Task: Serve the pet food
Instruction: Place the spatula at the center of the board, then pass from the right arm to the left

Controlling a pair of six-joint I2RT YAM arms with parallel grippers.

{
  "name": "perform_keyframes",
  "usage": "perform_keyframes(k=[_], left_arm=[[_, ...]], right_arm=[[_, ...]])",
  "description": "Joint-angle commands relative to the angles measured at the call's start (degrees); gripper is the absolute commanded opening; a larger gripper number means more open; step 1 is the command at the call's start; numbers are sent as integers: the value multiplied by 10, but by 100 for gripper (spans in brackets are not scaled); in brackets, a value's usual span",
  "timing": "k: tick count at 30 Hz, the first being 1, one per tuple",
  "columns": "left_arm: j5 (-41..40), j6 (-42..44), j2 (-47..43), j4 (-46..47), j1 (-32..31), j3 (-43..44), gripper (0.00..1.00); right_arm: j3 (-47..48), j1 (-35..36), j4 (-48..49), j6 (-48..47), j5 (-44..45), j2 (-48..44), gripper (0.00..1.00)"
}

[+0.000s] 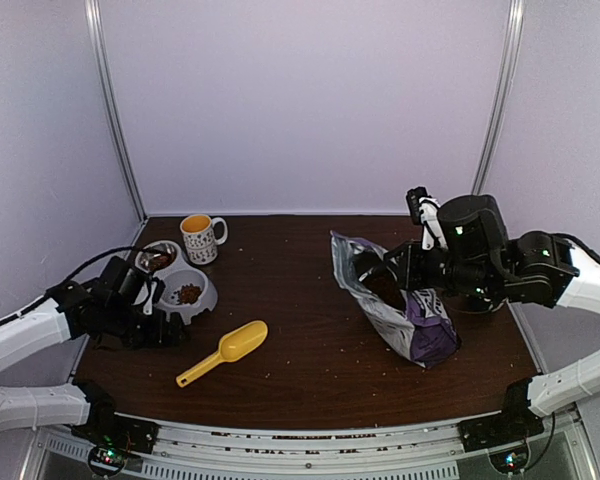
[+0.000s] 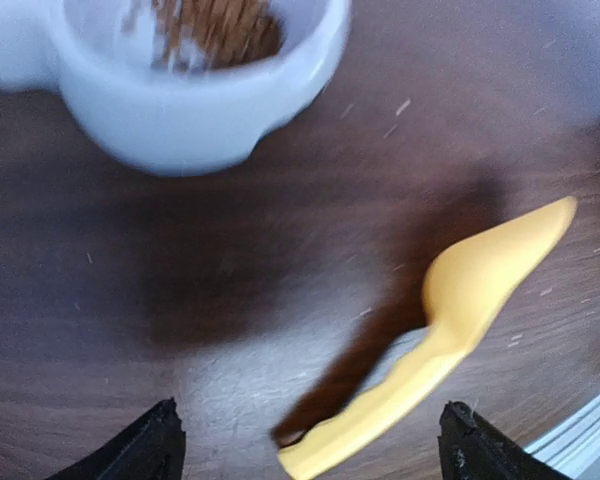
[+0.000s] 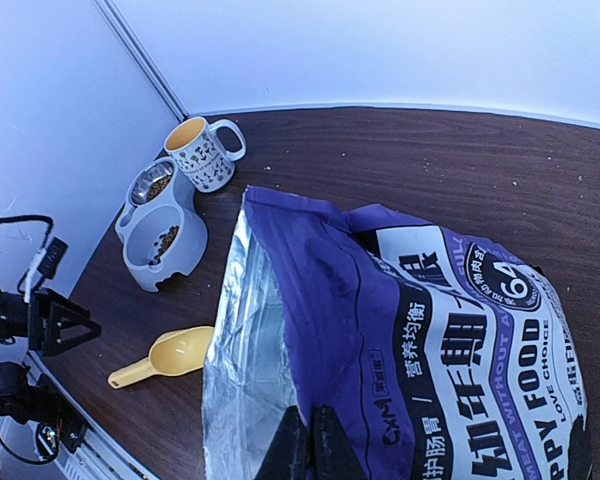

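The left fingers (image 2: 156,450) are spread wide apart with nothing between them. They hang low over the counter (image 1: 310,385) on its left side. Below them lies a yellow scoop (image 2: 462,300), flat on the wood. The end of its handle points toward the near edge and its hollow end points to the right and far side. The fingers do not touch it.

Just beyond the left fingers, on the far side, sits a grey double bowl (image 1: 206,300). The pet food (image 1: 188,294) is in it as a small heap of brown pellets in the near cup. There are more pellets in the far cup, which has a metal liner. The left wrist view shows the near cup blurred, with the brown heap inside it. A white patterned mug (image 1: 200,238) with a yellow inside stands just behind the bowl, its handle to the right.

The right fingers (image 3: 325,445) are pinched together on the rim of the bag (image 3: 400,330), at the edge of its open mouth. The bag is purple and white with a silver foil lining and slants across the right half of the counter. Its mouth is raised toward the far left and its bottom is toward the near right. The inside of the mouth looks dark, and I cannot tell how much food is left there. The bag is well apart from the bowl and scoop, with bare wood between them. Small pale specks are scattered over the counter.
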Motion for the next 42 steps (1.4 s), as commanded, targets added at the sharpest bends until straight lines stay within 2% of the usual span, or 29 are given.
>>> perform_keyframes(k=[1, 4, 9, 12, 17, 26, 28, 29, 30, 33, 34, 35, 39, 42], left_arm=[[-59, -3, -44, -22, -42, 105, 91], [-68, -26, -23, 13, -108, 169, 90], [-38, -67, 109, 156, -230, 282, 90], [0, -77, 208, 225, -281, 365, 90], [79, -110, 339, 304, -304, 445, 91], [102, -123, 450, 317, -315, 498, 89], [112, -120, 464, 324, -317, 504, 82], [118, -119, 472, 324, -318, 510, 75], [126, -120, 482, 324, -320, 517, 64], [138, -121, 499, 326, -328, 532, 22], [136, -120, 498, 328, -330, 531, 9], [134, -119, 495, 328, -330, 528, 1], [102, -95, 458, 301, -326, 521, 0], [109, -64, 428, 272, -315, 516, 0]], right_arm=[[-7, -2, 4, 4, 17, -22, 0], [-9, -2, 5, 4, 19, -24, 0], [-12, -2, 5, 4, 18, -29, 0], [-17, -2, 7, 4, 15, -33, 0], [-26, -3, 14, 4, 9, -40, 0], [-34, -3, 23, -2, 3, -48, 0], [-35, -3, 24, -4, 2, -49, 0], [-35, -3, 24, -4, 2, -49, 0], [-35, -3, 24, -5, 2, -50, 0], [-32, -3, 14, -8, -1, -53, 0], [-30, -3, 7, -10, 0, -55, 3], [-25, -3, -4, -8, 2, -58, 12], [-24, -5, -26, -2, 14, -100, 48], [-46, -24, -38, 8, 29, -138, 58]])
